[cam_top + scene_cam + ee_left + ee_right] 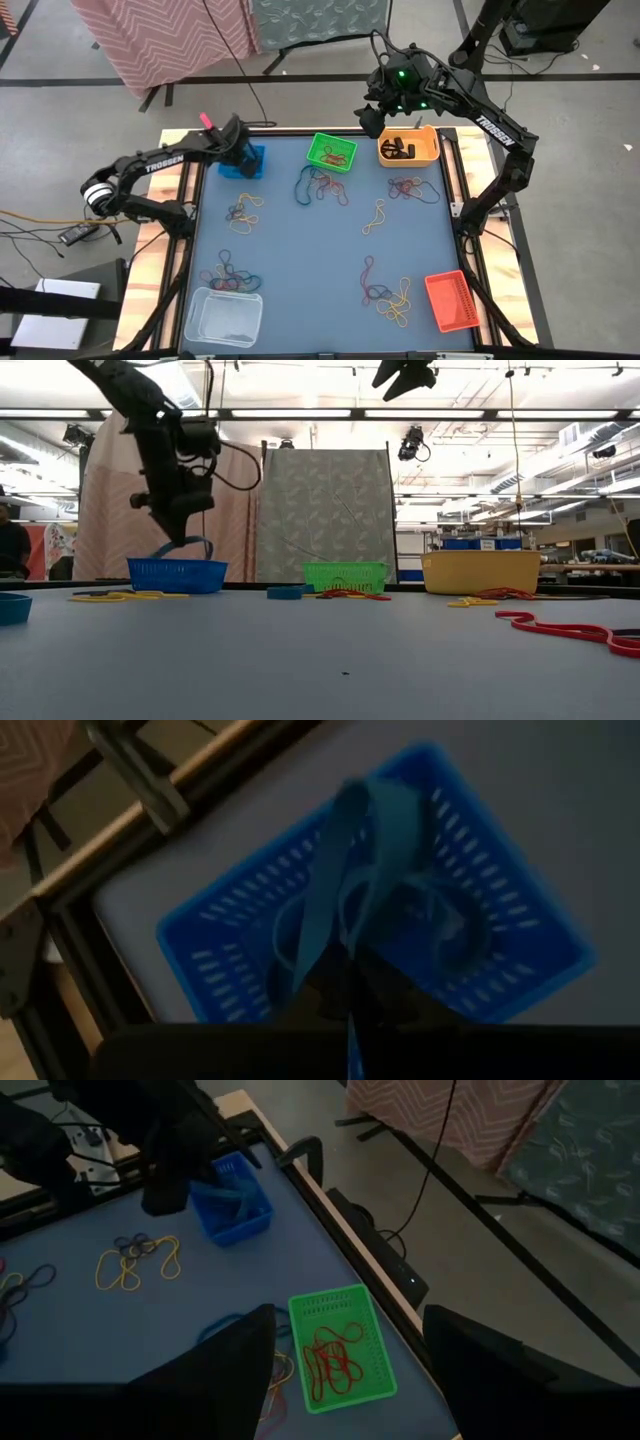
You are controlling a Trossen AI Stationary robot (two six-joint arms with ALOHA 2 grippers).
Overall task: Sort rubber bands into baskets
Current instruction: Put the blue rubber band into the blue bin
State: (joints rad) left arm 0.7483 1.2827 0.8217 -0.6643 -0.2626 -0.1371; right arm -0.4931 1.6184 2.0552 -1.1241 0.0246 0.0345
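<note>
Near edge, low in the high view: the clear white basket point(223, 316) at lower left, the red-orange basket point(449, 301) at lower right.
Mid table point(300, 250): loose rubber bands point(389, 297) in small tangles of yellow, blue, red and dark loops across the blue surface, well apart from one another.
Far row, upper part of the high view: blue basket point(243, 163) at left, green basket point(332, 152) in the middle with red bands inside, yellow-orange basket point(409, 147) at right with dark bands inside.
Left gripper point(180, 532): fingers pinched tight on a blue band point(340, 880), which hangs as a loop just over the blue basket, upper left of the high view.
Right gripper point(372, 118): fingers spread wide, holding nothing, high above the far edge between the green and yellow-orange baskets.
Beyond the table: patterned curtains, upper part of the high view.
</note>
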